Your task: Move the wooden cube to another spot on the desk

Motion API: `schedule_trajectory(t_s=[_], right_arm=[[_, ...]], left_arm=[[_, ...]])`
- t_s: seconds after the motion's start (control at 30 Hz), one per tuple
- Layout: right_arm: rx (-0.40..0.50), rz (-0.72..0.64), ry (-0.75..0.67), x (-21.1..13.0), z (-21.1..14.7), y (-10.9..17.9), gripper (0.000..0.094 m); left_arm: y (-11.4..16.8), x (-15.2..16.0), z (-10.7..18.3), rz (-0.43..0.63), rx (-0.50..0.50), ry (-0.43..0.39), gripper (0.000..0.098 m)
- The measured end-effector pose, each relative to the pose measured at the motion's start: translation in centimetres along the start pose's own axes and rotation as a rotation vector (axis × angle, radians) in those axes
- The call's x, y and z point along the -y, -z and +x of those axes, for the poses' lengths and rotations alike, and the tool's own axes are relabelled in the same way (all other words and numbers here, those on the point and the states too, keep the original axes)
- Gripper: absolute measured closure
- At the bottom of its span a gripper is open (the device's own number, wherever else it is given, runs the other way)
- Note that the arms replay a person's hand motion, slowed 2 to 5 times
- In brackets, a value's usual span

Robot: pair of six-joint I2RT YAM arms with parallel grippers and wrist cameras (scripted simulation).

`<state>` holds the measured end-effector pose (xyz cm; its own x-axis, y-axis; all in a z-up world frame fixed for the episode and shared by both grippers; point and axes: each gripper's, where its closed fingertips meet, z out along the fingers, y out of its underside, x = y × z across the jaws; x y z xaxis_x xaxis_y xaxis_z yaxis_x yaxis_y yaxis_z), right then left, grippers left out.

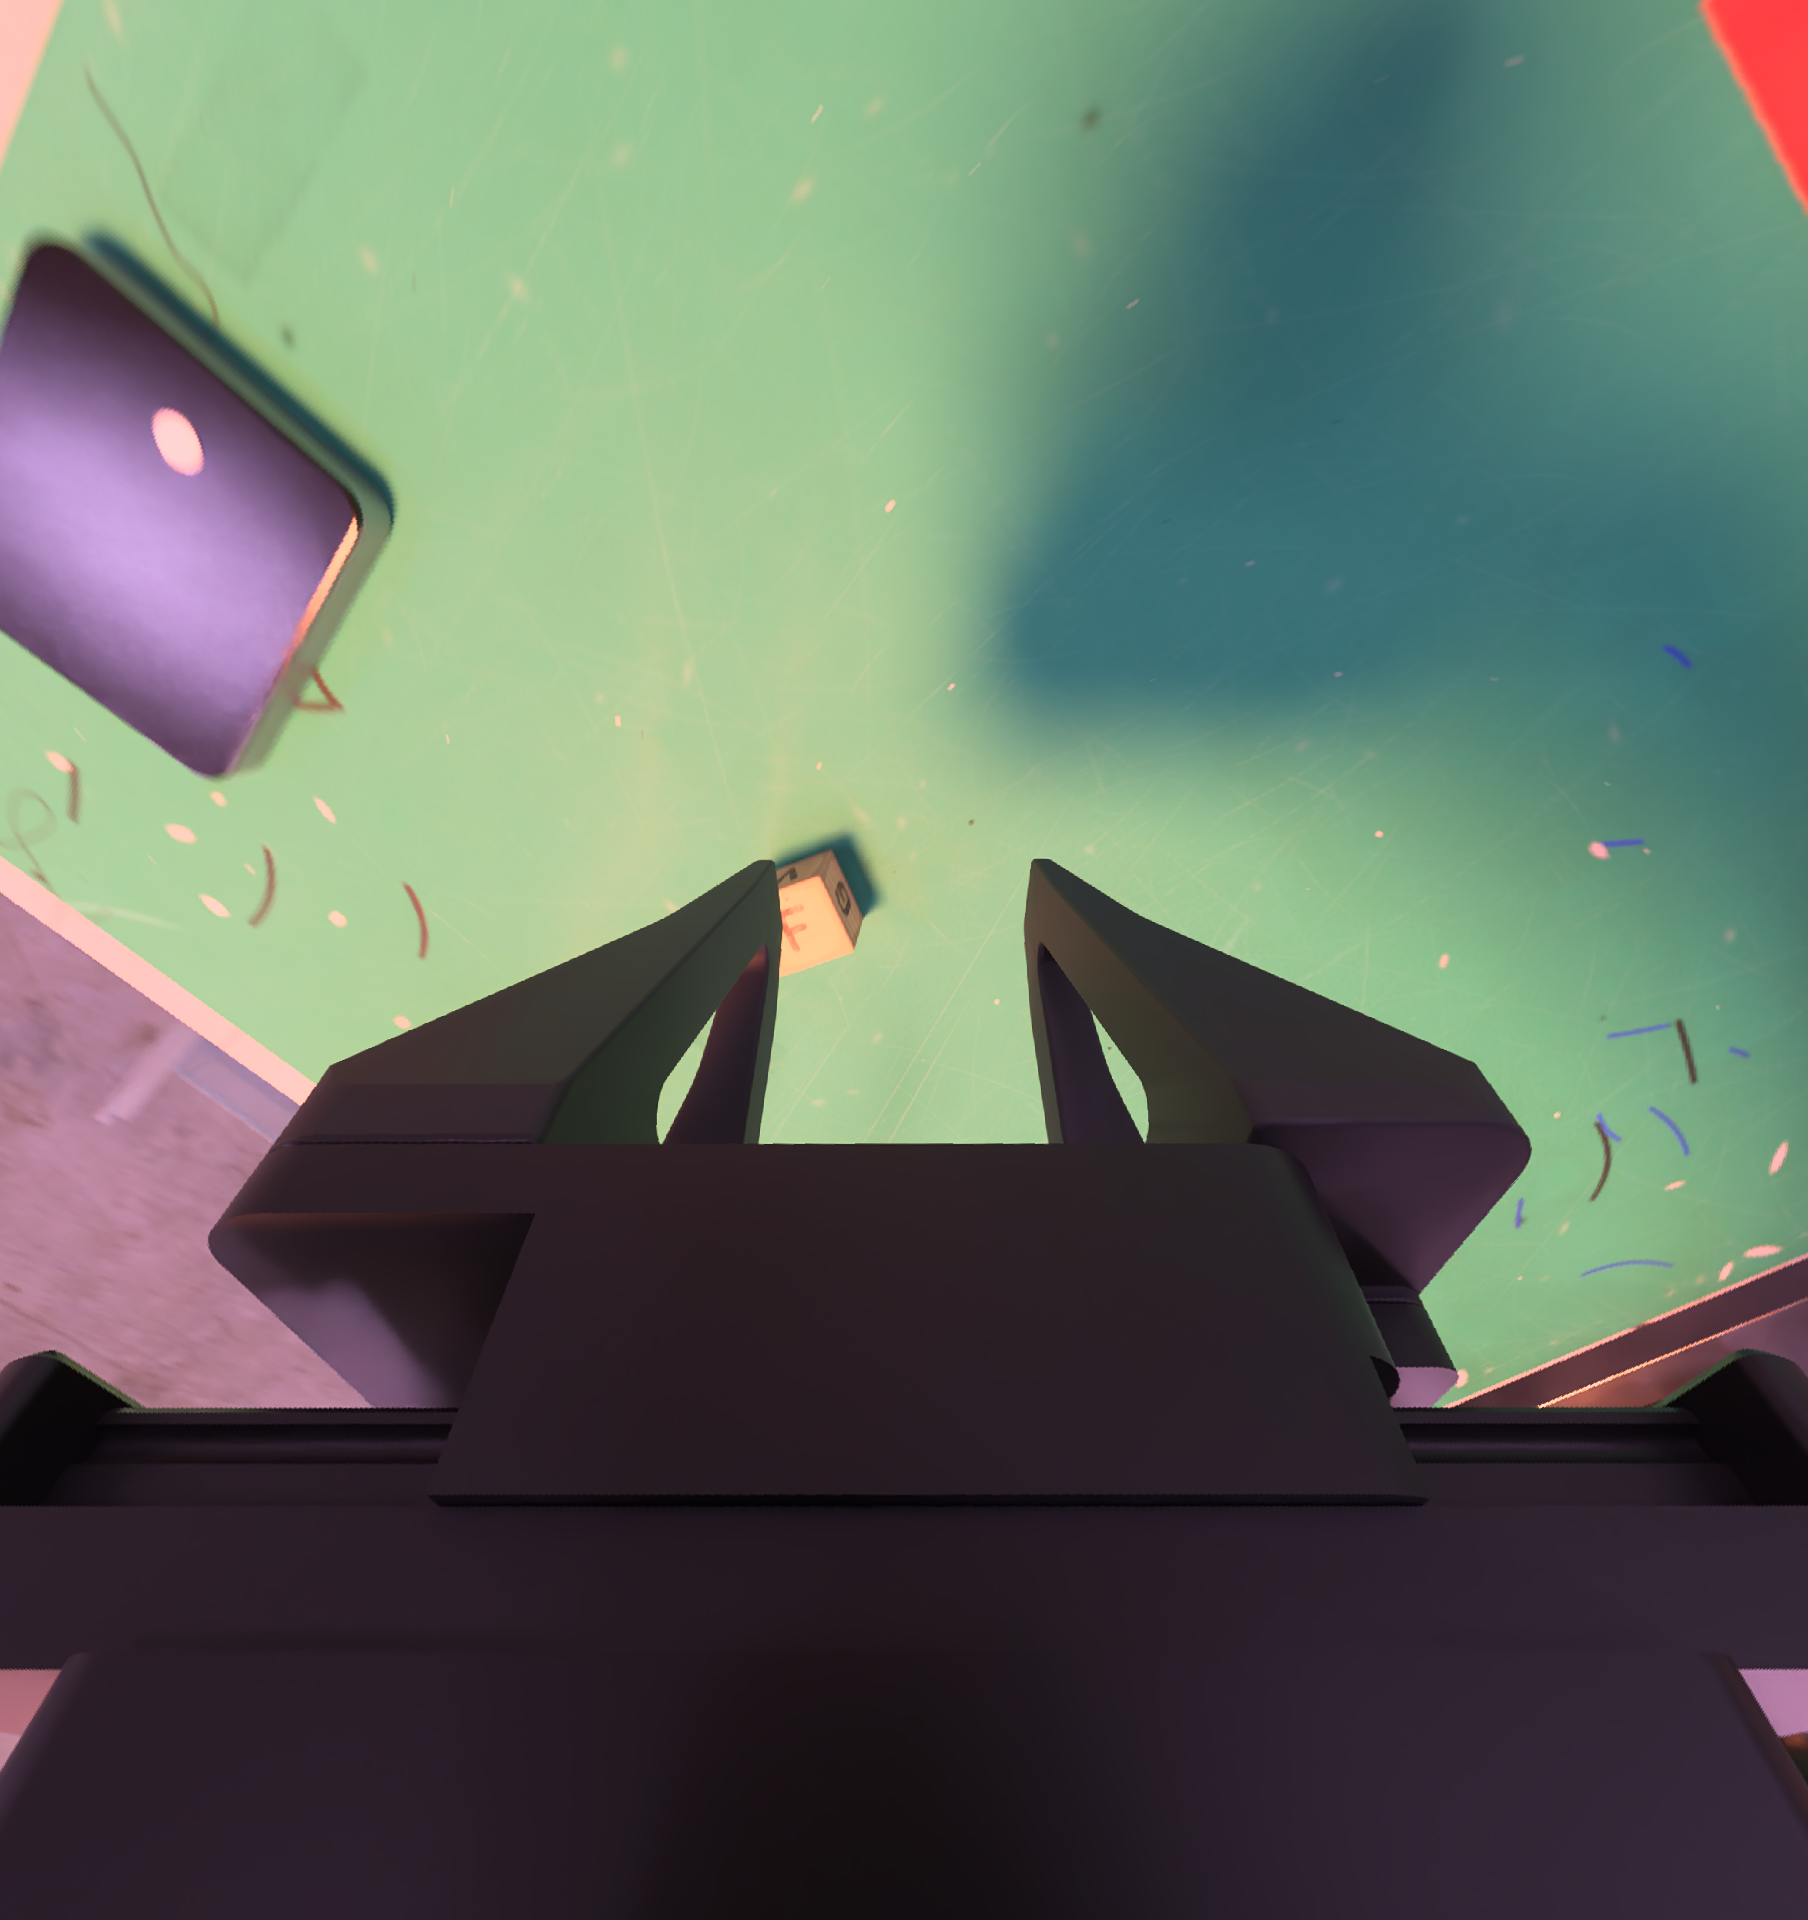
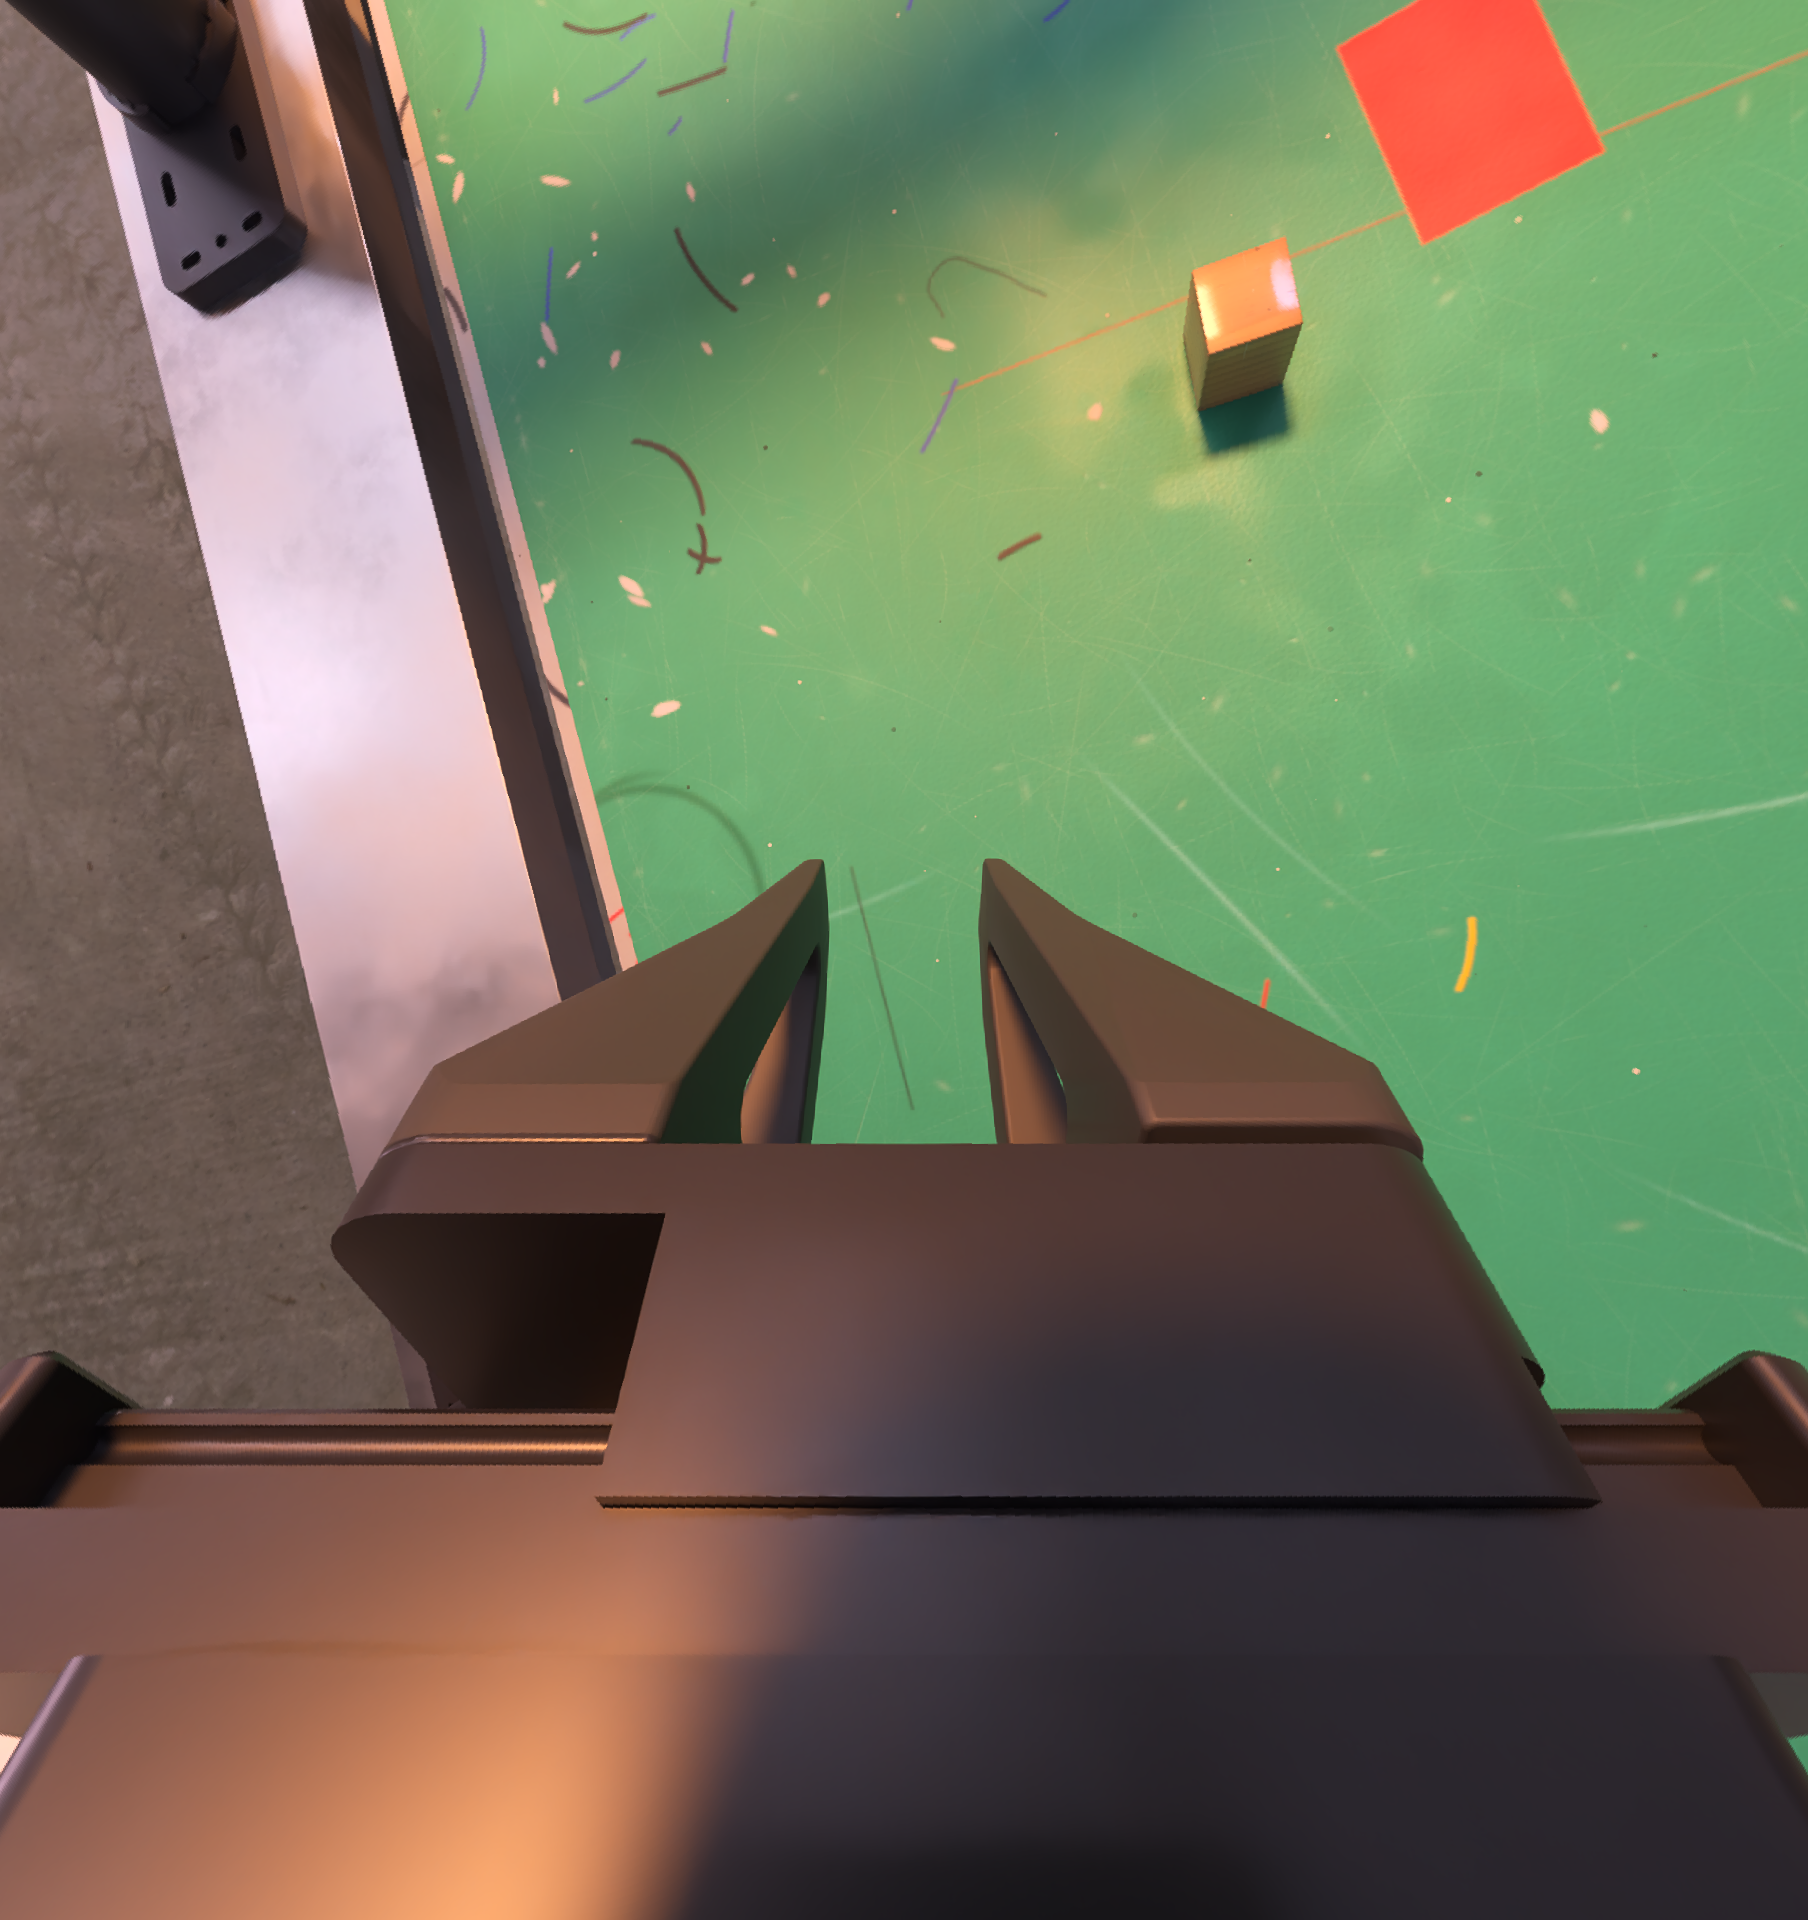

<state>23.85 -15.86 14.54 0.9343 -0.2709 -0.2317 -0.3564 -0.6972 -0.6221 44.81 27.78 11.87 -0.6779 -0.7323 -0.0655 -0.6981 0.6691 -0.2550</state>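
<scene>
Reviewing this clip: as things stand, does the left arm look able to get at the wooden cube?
Probably yes. The left gripper hangs open above the green desk, and the wooden cube sits just beyond its fingertips, partly hidden by one finger. Nothing lies between them; the dark square pad is well off to the side.

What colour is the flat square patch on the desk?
Red square patch, clearest in the right wrist view.

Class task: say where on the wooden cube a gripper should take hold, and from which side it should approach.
Grip the cube on two opposite vertical faces, coming down from above. It sits flat on the desk with open space all round, so flat parallel sides suit the fingers.
</scene>
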Motion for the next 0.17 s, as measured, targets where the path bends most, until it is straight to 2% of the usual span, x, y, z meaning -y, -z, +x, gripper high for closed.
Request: schedule_trajectory(t_s=[0.17], right_arm=[[0.003, -0.011, 0.001, 0.1, -0.1, -0.2, 0.0693]], left_arm=[[-2.0, -2.7, -1.5, -0.017, 0.003, 0.136, 0.0553]])
